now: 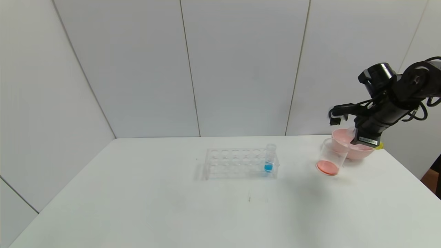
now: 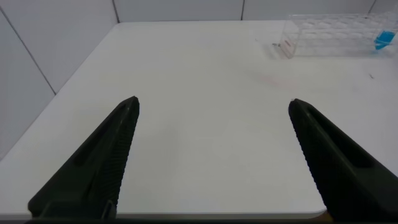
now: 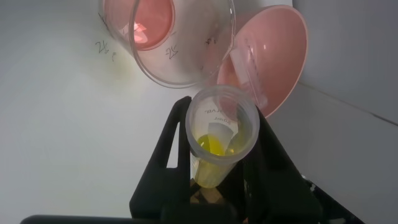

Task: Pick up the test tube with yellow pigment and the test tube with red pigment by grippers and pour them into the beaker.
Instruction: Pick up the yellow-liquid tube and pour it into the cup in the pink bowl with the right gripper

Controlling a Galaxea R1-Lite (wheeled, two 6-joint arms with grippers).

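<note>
Right gripper (image 3: 217, 163) is clamped on the test tube with yellow pigment (image 3: 219, 140); yellow liquid sits in the tube's bottom and its open mouth faces the wrist camera. In the head view the right gripper (image 1: 366, 137) hangs at the table's far right, over the rim of the pink bowl (image 1: 358, 150), just beside the beaker (image 1: 331, 156). The beaker (image 3: 171, 40) stands on the table touching or nearly touching the pink bowl (image 3: 273, 59), with a shallow orange-red layer at its bottom. A clear empty tube (image 3: 250, 70) lies inside the bowl. The yellow tube's mouth is near the beaker rim, not over it.

Mid-table stands a clear tube rack (image 1: 239, 163), holding the blue tube (image 1: 269, 159) at its right end; the other slots look empty.

Left gripper (image 2: 211, 155) has its fingers spread wide, nothing between them, hovering over bare white table (image 2: 199, 112) well apart from the rack (image 2: 339, 34). It is out of the head view.
</note>
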